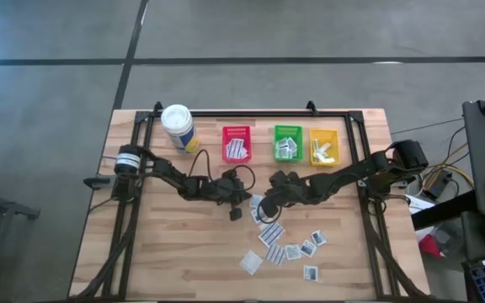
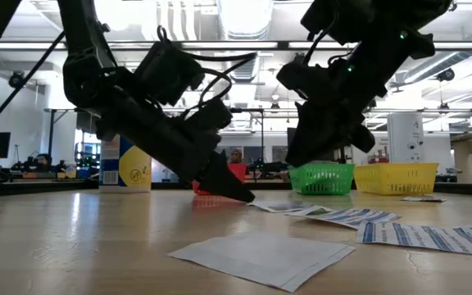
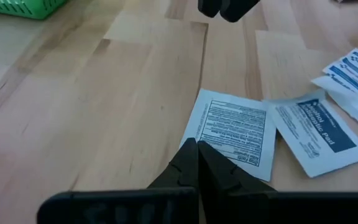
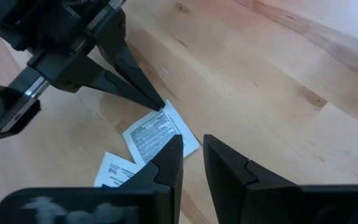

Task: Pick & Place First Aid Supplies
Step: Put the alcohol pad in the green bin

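High view: a pale butcher-block bench (image 1: pixel 183 244) of glued wood strips carries two dark arms that meet near its middle. The left gripper (image 1: pixel 236 209) has its jaws pressed together into one sharp black wedge, and the tip rests on the corner of a square white paper packet (image 3: pixel 232 132) printed with fine black text too small to read. The right gripper (image 4: pixel 191 163) hangs just above the same packet, its jaws a little apart with nothing between them.

Just beyond the left jaws' tip lies a second flat packet (image 3: pixel 312 132) with a dark-blue band; its white lettering looks like "Alcohol Antiseptic Pad", though I can't be sure of every word. More of the first aid supplies (image 1: pixel 286 246), thin white squares and oblongs, some blue-striped, lie scattered flat on the bench on the near side of both jaws.

On the far side of the jaws stand three small plastic baskets with lattice walls: a red bin (image 1: pixel 237 144), a green bin (image 1: pixel 288 142) and a yellow bin (image 1: pixel 325 146), each holding a few white packets. Beside the red one stands a white cylindrical canister (image 1: pixel 178 127) with a yellow label.

In the low view the nearest packet (image 2: pixel 262 256) lies flat, a matte sheet.
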Tool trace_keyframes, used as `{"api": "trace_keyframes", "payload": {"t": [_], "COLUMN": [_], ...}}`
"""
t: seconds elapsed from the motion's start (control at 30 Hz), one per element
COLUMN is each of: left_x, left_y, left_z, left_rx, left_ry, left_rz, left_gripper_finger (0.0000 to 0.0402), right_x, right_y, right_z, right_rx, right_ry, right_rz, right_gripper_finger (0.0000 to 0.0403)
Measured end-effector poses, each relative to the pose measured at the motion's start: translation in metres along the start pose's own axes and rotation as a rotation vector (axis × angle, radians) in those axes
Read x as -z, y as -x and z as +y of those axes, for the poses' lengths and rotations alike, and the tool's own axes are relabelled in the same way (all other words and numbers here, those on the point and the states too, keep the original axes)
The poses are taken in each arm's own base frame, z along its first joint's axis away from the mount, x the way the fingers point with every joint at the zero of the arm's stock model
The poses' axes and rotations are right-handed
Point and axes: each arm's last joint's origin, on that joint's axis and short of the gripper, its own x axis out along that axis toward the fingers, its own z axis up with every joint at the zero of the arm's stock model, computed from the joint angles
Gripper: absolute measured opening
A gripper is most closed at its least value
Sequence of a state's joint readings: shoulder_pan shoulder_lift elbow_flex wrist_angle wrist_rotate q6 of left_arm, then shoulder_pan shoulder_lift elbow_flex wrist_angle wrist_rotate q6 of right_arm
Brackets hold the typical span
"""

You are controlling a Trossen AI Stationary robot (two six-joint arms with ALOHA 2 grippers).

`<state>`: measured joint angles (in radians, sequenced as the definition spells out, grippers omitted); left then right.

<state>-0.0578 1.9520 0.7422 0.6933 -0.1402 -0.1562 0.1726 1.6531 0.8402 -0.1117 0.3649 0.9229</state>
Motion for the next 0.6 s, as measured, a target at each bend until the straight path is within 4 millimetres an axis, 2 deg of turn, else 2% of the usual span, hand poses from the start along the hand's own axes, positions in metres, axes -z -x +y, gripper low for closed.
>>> {"api": "trace_keyframes", "payload": {"t": [0.3, 0.6], "left_x": [0.006, 0.018], "left_y": [0.001, 0.003], "left_z": [0.002, 0.007], "left_rx": [-0.009, -0.088], "left_ry": [0.07, 0.14], "left_rz": [0.034, 0.118], "left_gripper_finger": [0.0, 0.0], "right_x": [0.001, 0.003], "right_y": [-0.003, -0.004], "right_z": [0.001, 0.002], "right_rx": [-0.006, -0.032], "right_ry": [-0.003, -0.018], "right_rz": [0.003, 0.041], "right_gripper_finger": [0.0059, 0.0093]}}
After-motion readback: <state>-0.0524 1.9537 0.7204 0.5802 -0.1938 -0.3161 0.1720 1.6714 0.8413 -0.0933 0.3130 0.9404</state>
